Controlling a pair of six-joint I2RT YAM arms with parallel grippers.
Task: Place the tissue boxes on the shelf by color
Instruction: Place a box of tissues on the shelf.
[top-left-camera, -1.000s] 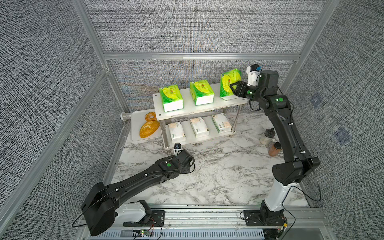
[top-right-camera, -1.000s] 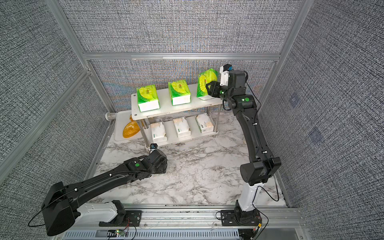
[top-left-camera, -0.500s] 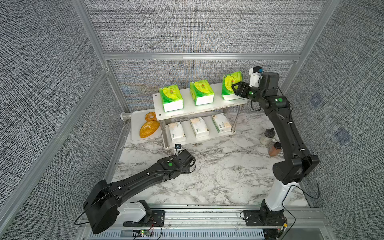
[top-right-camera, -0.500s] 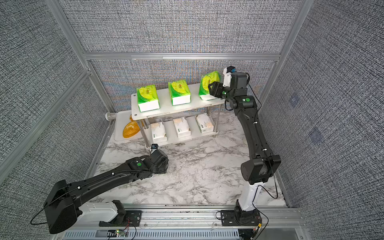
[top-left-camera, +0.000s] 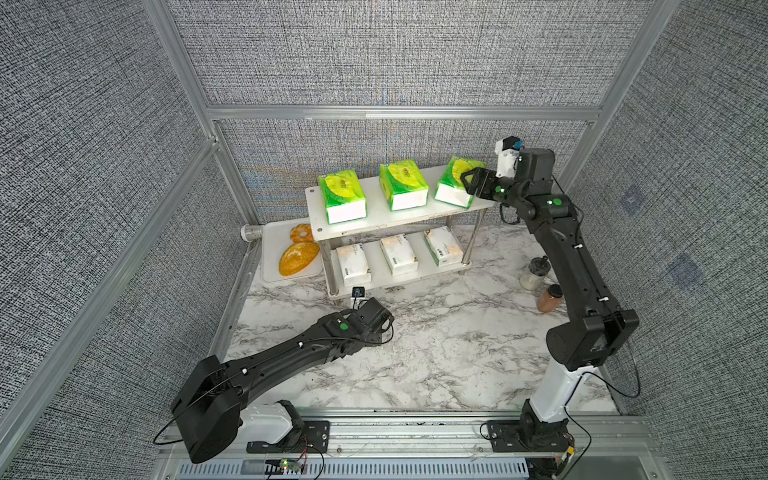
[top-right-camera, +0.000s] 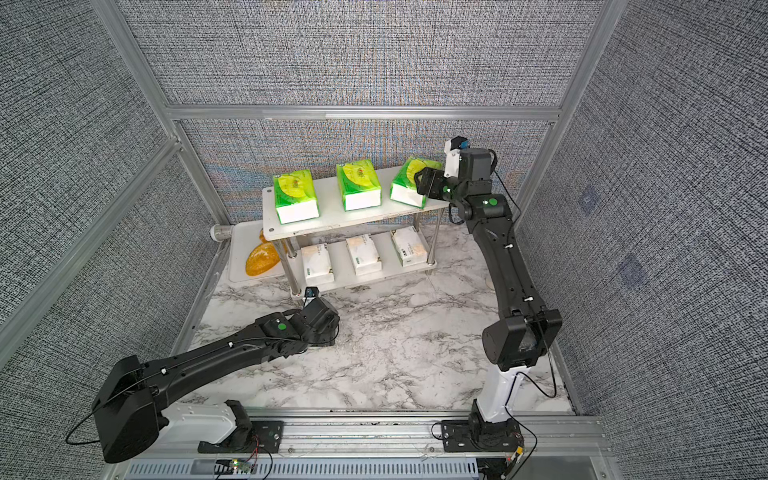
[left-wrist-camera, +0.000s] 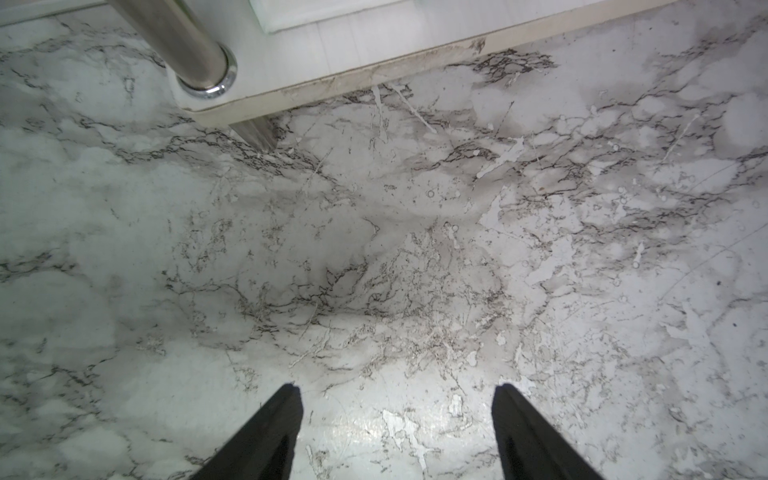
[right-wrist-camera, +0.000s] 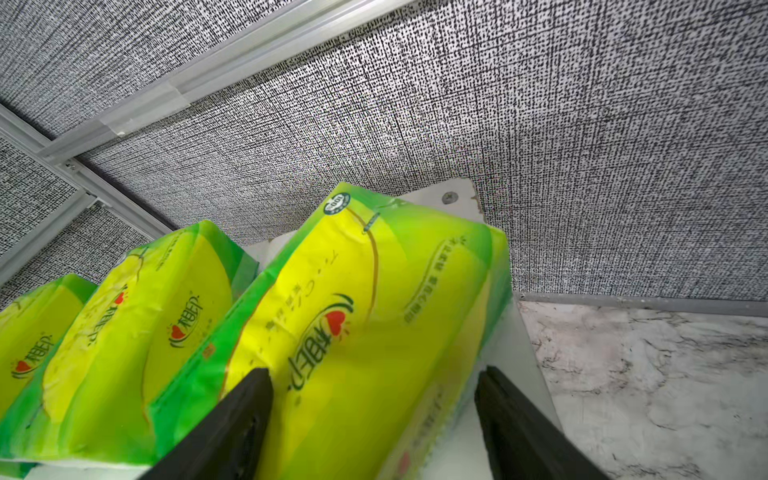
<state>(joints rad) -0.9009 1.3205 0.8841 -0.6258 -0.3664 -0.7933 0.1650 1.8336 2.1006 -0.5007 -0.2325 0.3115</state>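
As I stand looking in, all six tissue packs are on the shelf (top-left-camera: 374, 210), which stands at the back of the marble tabletop (top-left-camera: 436, 332). Three green-and-yellow packs line the upper board in both top views: the left pack (top-left-camera: 341, 195), the middle pack (top-left-camera: 403, 185) and the end pack (top-left-camera: 455, 183). Each is apart from its neighbour, and the end pack is turned at a slant to the other two, close to the board's right-hand edge. Three white-and-beige packs (top-left-camera: 398, 258) lie side by side on the lower board, with gaps between them. The right gripper (right-wrist-camera: 372, 374) is up at the end pack with its fingers (right-wrist-camera: 241, 415) spread wider than the pack, one on each side. In the right wrist view one finger runs alongside the wrapper and a strip of white board shows between the pack and the other finger, so nothing is pinched. The left gripper (left-wrist-camera: 397, 388) hangs low over bare marble just in front of the shelf's near corner leg (left-wrist-camera: 187, 45), its fingers well apart with nothing between them. Beside the shelf, a white tray (top-left-camera: 269, 249) carries two pieces of bread (top-left-camera: 298, 257), and by the right arm (top-left-camera: 573, 266) stand a clear jar (top-left-camera: 534, 274) and a brown spice jar (top-left-camera: 549, 297).
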